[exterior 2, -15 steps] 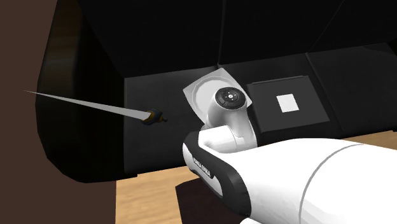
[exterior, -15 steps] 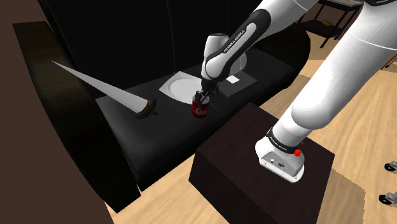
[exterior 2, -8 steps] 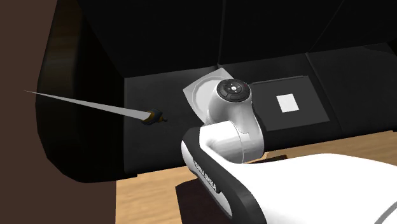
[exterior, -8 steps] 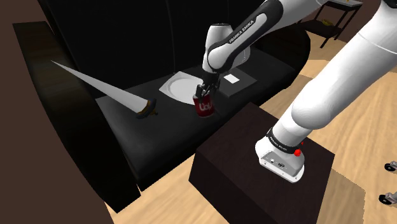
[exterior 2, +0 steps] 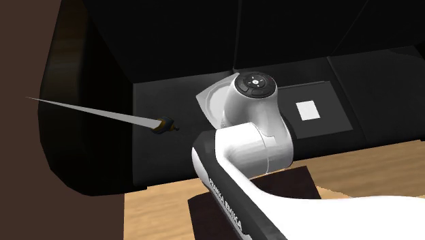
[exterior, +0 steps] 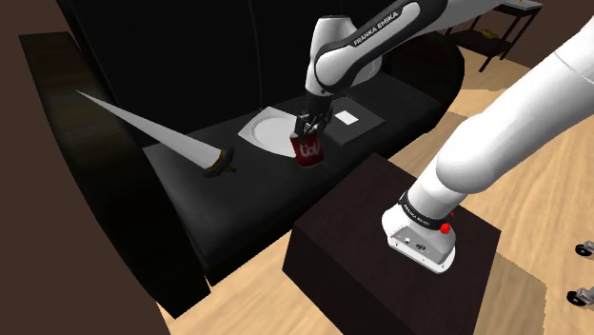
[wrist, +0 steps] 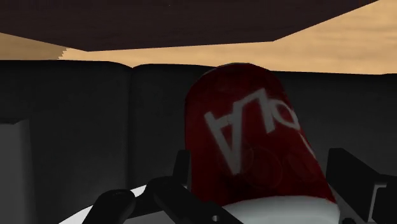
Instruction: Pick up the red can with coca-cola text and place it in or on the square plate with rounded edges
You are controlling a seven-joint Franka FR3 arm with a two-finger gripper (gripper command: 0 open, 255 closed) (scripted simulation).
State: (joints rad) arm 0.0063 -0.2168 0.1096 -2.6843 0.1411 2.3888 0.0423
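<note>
The dark red can (exterior: 307,152) with white lettering hangs tilted just above the black seat, and my gripper (exterior: 306,134) is shut on its upper end. In the wrist view the can (wrist: 254,143) sits between the two black fingers (wrist: 183,170), lettering upside down. The light grey square plate (exterior: 265,127) with rounded corners lies on the seat just beyond the can toward the shoulder view's left. In the second exterior view the arm's wrist covers much of the plate (exterior 2: 211,101) and hides the can.
A small dark-and-yellow object (exterior: 220,164) with a long grey spike lies on the seat left of the can. A dark flat square with a white patch (exterior: 347,119) lies right of the plate. The dark brown stand (exterior: 381,238) is near the can. The black sofa back rises behind.
The can has risen off the seat in the shut gripper and tilted, shifting slightly to the right. The wrist has lifted with it.
</note>
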